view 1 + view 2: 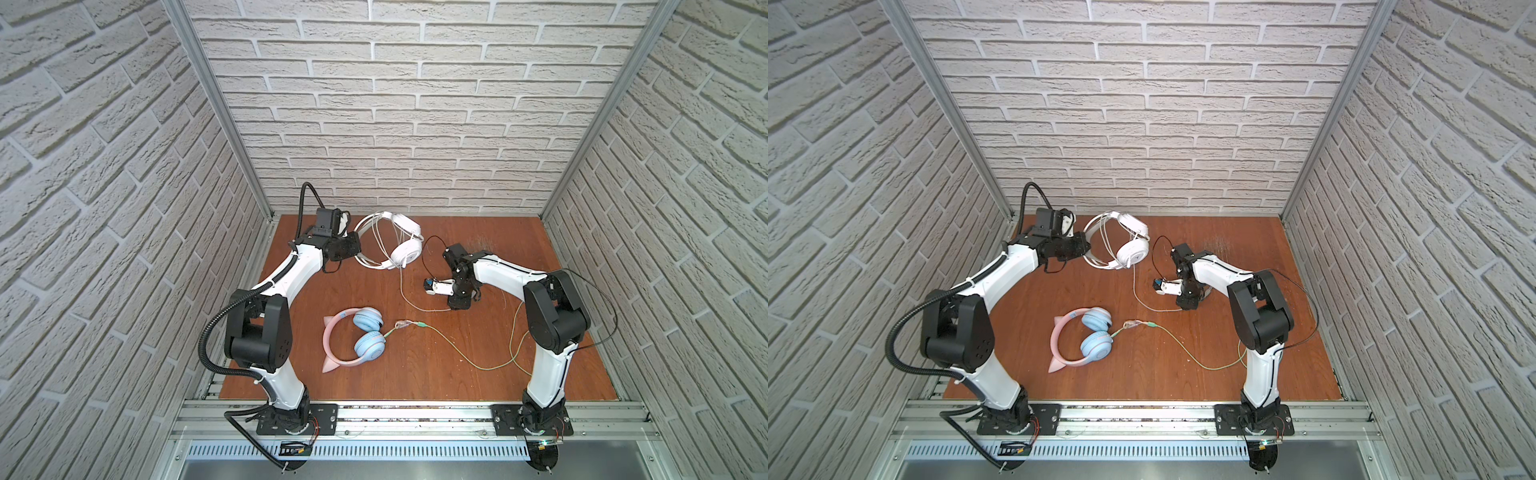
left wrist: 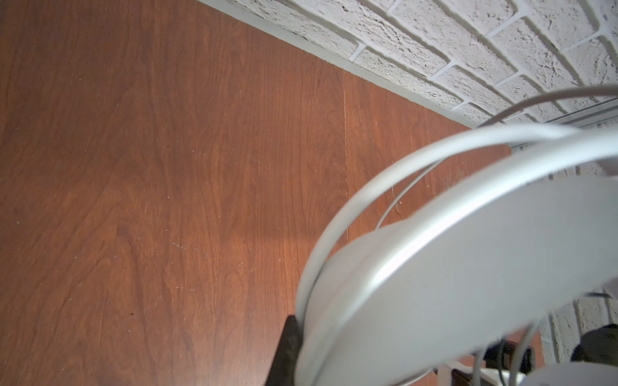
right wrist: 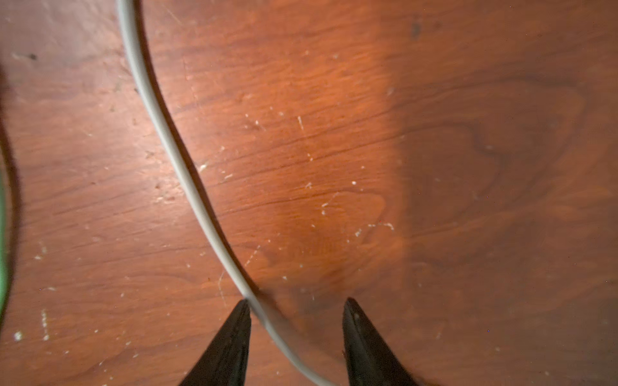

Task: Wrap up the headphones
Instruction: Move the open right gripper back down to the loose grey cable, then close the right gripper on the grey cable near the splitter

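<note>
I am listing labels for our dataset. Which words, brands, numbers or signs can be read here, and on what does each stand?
None can be read in any view.
Pink headband: a small bluish patch, too small to read.
White headphones: no lettering visible.
Wooden table: scratches only, no text.

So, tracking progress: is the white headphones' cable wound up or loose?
Partly loose: loops cross the white headphones, but the pale cable trails to the right gripper, jaws open astride it.
</note>
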`<state>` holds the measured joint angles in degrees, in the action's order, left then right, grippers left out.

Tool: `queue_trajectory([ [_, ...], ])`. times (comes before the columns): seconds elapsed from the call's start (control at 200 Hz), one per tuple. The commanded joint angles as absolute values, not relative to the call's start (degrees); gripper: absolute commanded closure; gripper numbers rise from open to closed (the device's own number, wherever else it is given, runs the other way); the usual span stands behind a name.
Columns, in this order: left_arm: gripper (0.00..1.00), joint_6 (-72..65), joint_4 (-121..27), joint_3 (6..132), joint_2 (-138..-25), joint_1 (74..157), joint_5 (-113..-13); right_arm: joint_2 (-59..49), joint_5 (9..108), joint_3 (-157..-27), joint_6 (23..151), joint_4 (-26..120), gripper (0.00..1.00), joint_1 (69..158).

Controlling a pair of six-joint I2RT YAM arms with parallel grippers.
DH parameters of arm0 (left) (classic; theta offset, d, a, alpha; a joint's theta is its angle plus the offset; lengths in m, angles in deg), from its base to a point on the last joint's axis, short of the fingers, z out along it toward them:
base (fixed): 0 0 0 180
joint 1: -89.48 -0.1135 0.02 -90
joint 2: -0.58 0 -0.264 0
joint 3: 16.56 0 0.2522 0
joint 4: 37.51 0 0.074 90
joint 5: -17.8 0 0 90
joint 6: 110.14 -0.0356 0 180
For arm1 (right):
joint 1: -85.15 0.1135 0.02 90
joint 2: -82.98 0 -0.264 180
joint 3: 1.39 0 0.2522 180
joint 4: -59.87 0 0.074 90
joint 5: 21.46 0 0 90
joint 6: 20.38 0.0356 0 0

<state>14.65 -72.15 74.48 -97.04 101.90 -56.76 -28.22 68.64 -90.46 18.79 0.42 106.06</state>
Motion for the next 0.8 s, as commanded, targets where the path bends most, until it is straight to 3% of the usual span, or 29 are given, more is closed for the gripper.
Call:
queue_trajectory([
  [0.0, 1.0, 15.77, -69.5, 74.81, -96.14, 101.34, -55.83, -28.33, 66.97, -91.45, 17.77, -2.67, 0.53, 105.72],
  [0.29, 1.0, 15.89, -69.94, 74.85, -96.1, 101.26, -55.99, -29.45, 68.28, -90.94, 18.05, -3.11, 0.6, 105.72],
  [0.595, 1.0, 16.86, -69.56, 74.87, -96.32, 101.17, -57.14, -27.65, 68.95, -86.31, 19.45, -0.91, 0.94, 106.27],
  [0.795, 1.0, 17.74, -70.56, 76.36, -97.65, 101.17, -59.8, -22.02, 67.67, -83.85, 19.96, 0.76, 0.95, 108.67],
])
